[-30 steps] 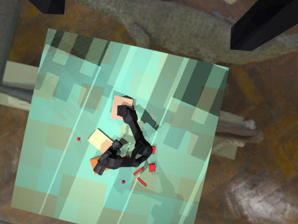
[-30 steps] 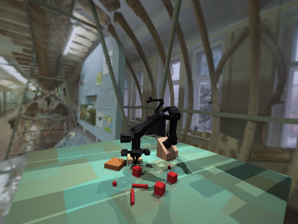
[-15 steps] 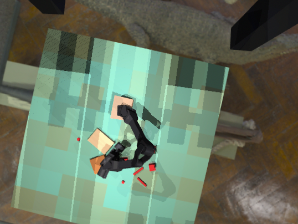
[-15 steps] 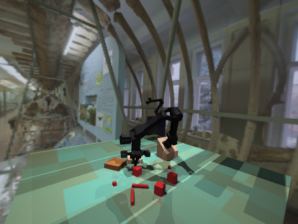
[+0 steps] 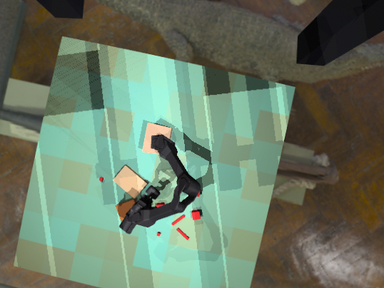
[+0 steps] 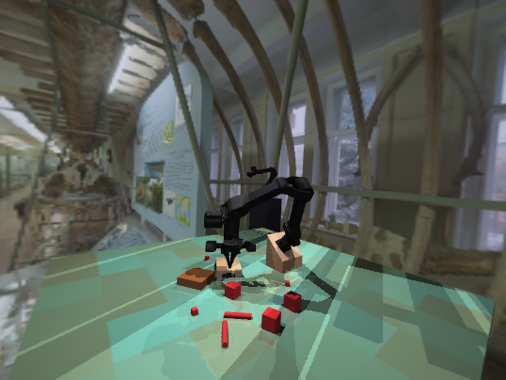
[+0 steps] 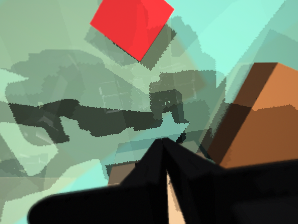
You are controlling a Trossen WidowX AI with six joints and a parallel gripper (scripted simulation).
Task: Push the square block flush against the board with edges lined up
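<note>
The tan rectangular board (image 5: 128, 179) (image 6: 222, 264) (image 7: 176, 202) lies flat left of the arm's base in the top view. The brown block (image 5: 125, 208) (image 6: 195, 277) (image 7: 272, 125) lies at its near corner, turned at an angle to it; whether they touch is unclear. The arm partly covers the brown block in the top view, so its full outline is hidden. My gripper (image 6: 230, 265) (image 7: 162, 144) is shut and empty. Its tips point down beside the board's near side; whether they touch it is unclear. In the wrist view the brown block is to the right of the tips.
A red cube (image 5: 160, 204) (image 6: 232, 290) (image 7: 135, 25) lies near the gripper. More red cubes (image 6: 292, 301) (image 6: 271, 320) and red sticks (image 5: 178, 219) (image 5: 183, 234) lie farther off. Small red cubes (image 5: 101, 179) (image 5: 158, 234) lie about. The arm stands on a pinkish pedestal (image 5: 154, 129) (image 6: 277, 256).
</note>
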